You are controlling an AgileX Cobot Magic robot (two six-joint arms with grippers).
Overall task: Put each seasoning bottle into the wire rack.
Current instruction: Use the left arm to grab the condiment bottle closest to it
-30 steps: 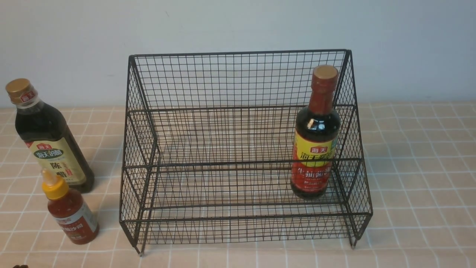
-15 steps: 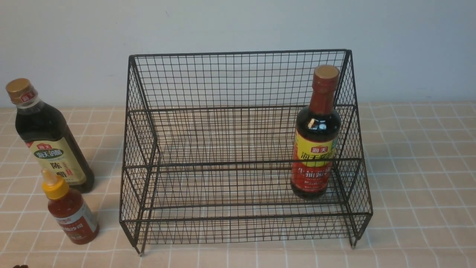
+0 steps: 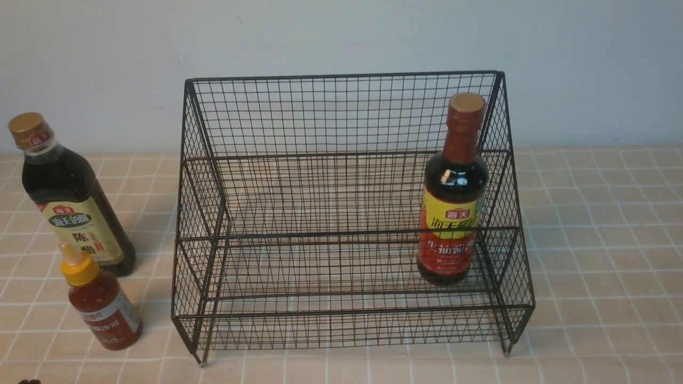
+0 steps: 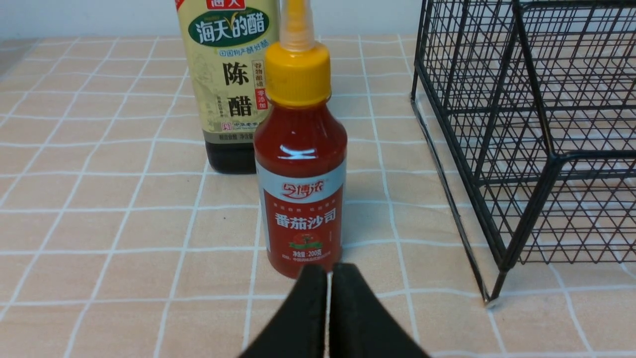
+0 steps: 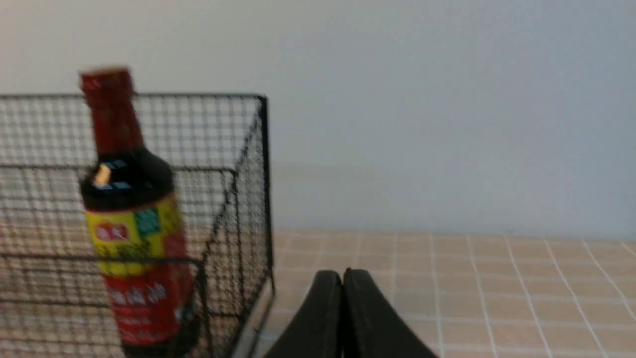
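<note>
The black wire rack [image 3: 341, 112] stands mid-table. The dark bottle with red neck and yellow-red label [image 3: 453, 192] stands upright inside it at its right end; it also shows in the right wrist view [image 5: 131, 214]. The tall dark bottle with gold cap and beige label [image 3: 69, 197] and the small red sauce bottle with yellow nozzle cap [image 3: 98, 301] stand on the table left of the rack. My left gripper [image 4: 328, 273] is shut and empty, just short of the red sauce bottle [image 4: 300, 164]. My right gripper [image 5: 343, 276] is shut and empty, right of the rack [image 5: 248, 199].
A checked beige tablecloth [image 3: 603, 256] covers the table. A plain wall [image 3: 341, 37] rises right behind the rack. Only the tip of my left gripper shows in the front view, at the bottom left edge.
</note>
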